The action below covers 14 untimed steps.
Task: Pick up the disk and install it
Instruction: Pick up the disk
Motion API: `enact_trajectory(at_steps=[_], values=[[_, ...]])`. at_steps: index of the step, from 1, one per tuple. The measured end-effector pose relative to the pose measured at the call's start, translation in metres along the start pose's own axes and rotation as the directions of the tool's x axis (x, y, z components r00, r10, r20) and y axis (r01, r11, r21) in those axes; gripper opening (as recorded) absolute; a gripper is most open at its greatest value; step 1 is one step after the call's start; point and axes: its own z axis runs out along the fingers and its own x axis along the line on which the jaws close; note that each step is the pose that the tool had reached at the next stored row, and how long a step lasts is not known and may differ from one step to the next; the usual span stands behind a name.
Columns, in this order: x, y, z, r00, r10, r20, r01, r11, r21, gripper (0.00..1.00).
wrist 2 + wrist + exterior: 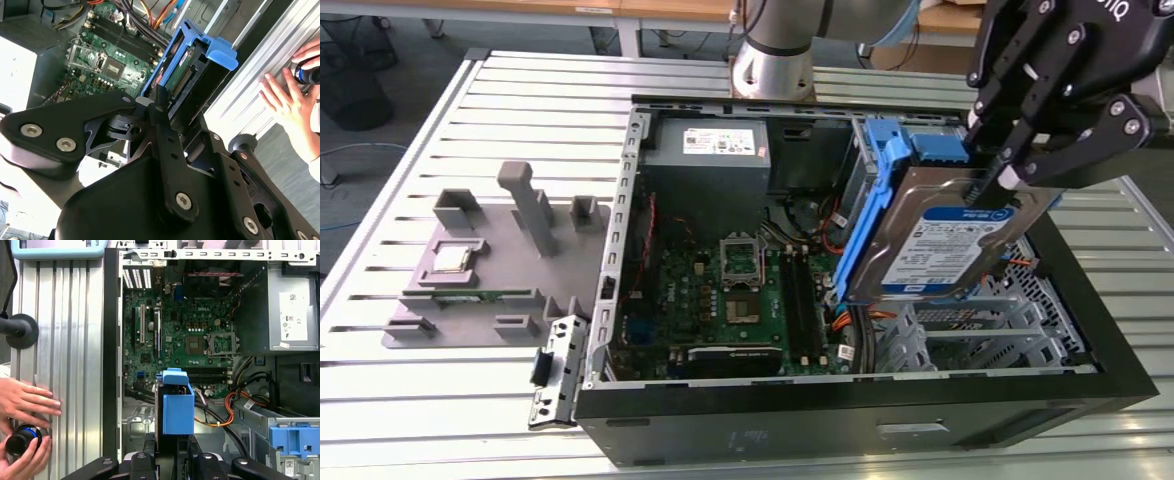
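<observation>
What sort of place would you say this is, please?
Probably a robotics lab bench: an open computer case sits on a slatted metal table, and the gripper holds the disk over it.

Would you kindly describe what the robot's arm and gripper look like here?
The arm is a smooth silver cylinder. The gripper is matte black, built of angular bar linkages joined by silver screws, with white lettering on its body and slim black jaws.
</observation>
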Motion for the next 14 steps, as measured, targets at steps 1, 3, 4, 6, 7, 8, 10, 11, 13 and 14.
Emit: enact_trajectory(at_steps=[1,3,4,6,7,8,10,11,13,14], values=[[0.0,-0.0021,-0.0001,1.0,0.0,0.0,0.0,1.0,-0.0001,0.35],[-0.0001,-0.0063,-0.0002,1.0,0.0,0.0001,0.0,1.0,-0.0004,0.35],[-0.0001,-0.0087,-0.0004,1.0,0.0,0.0,0.0,1.0,-0.0007,0.35],[-0.0002,-0.0127,-0.0005,1.0,0.0,0.0,0.0,1.0,-0.0011,0.35],[-0.0002,-0.0148,-0.0006,1.0,0.0,0.0001,0.0,1.0,-0.0013,0.35],[-0.0003,-0.017,-0.0007,1.0,0.0,0.0001,0.0,1.0,-0.0015,0.35],[-0.0003,-0.0207,-0.0009,1.0,0.0,0.0,0.0,1.0,-0.0019,0.35],[-0.0004,-0.0222,-0.001,1.0,0.0,0.0,0.0,1.0,-0.002,0.35],[0.0005,-0.0248,-0.0011,1.0,0.0,0.0001,0.0,1.0,-0.0021,0.35],[0.0013,-0.0259,-0.0012,1.0,0.0,0.0,0.0,1.0,-0.0022,0.35]])
